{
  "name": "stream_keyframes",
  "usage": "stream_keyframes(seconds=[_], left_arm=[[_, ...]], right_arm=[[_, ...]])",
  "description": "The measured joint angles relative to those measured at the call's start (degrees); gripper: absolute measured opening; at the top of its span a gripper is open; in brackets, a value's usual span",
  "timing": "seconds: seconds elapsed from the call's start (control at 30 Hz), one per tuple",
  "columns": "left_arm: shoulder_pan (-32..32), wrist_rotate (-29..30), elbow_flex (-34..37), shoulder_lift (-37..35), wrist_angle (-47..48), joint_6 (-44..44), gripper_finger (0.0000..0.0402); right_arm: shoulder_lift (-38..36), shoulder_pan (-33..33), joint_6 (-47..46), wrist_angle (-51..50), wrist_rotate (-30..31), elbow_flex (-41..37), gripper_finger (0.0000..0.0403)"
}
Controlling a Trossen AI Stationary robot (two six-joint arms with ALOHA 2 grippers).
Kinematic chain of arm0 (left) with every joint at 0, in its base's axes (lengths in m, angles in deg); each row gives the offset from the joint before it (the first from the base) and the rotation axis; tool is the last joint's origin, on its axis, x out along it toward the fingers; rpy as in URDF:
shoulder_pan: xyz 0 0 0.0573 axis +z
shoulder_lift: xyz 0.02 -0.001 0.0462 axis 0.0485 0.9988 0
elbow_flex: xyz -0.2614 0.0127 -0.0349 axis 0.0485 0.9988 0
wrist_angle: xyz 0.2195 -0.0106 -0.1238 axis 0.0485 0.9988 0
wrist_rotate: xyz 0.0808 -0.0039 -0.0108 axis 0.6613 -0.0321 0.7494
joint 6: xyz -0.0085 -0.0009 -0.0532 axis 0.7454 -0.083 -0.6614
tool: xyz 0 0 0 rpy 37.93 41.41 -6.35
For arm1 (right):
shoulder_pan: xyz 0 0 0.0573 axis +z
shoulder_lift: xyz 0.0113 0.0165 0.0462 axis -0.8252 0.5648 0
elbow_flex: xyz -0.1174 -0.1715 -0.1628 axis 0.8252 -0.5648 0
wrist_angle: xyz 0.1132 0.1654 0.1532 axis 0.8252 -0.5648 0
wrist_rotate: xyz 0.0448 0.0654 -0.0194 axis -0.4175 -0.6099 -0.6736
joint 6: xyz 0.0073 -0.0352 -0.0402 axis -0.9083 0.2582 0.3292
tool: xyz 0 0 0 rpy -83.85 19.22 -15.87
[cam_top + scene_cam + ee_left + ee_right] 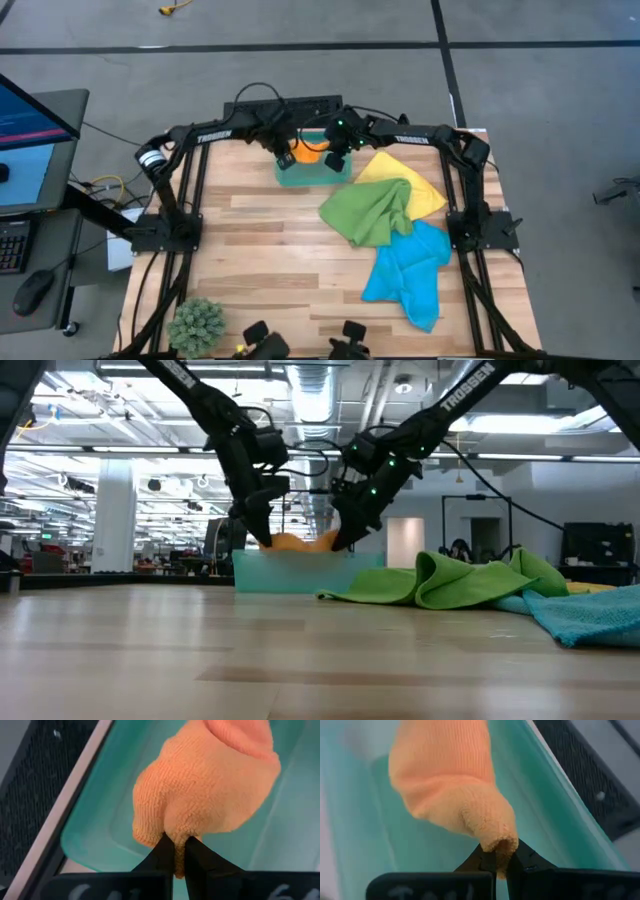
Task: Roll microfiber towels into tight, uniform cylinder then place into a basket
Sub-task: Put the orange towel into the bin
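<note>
A rolled orange towel (309, 153) hangs over the teal basket (290, 179) at the table's far edge, held at both ends. My left gripper (284, 157) is shut on its left end and my right gripper (333, 157) is shut on its right end. In the low view the orange towel (300, 542) shows just above the basket's rim (280, 558). A green towel (372, 210) lies crumpled over a yellow towel (420, 182), and a blue towel (410, 268) lies nearer the front. My left gripper pinches the roll's left end (176, 836) between its two fingertips, several layers bunched together. The fingers slant down from above. The roll hangs over the basket's floor; whether it touches there cannot be told. My right gripper pinches the roll's right end (501, 845) between its two fingertips, a bunched fold of cloth. The fingers slant down from above. The roll stretches away from them over the inside of the basket.
A spiky green plant ball (197, 324) sits at the table's near left corner. A black box (290, 105) stands just behind the basket. The bare wooden tabletop (260, 250) lies left of the towels.
</note>
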Motion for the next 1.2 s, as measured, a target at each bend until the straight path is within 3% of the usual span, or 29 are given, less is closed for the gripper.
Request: stream_keyframes(seconds=[0.2, 0.47, 0.93, 1.2], left_arm=[[2.65, -0.88, -7.57, 6.97, 8.22, -0.75, 0.0004], [3.00, -2.25, -12.85, 13.57, 9.96, 0.78, 0.0004], [3.09, 4.29, -13.90, 14.44, 9.08, -2.89, 0.0021], [3.13, 4.93, -13.88, 14.44, 8.94, -4.00, 0.0045]], right_arm=[[0.16, -2.97, -2.03, 0.41, 0.08, 0.78, 0.0027], [3.02, -5.13, -3.03, -0.79, -0.08, 0.78, 0.0027], [4.55, -4.95, -3.45, -0.94, 2.43, 1.37, 0.0032], [4.55, -4.28, -3.65, -0.62, 3.02, 1.37, 0.0107]])
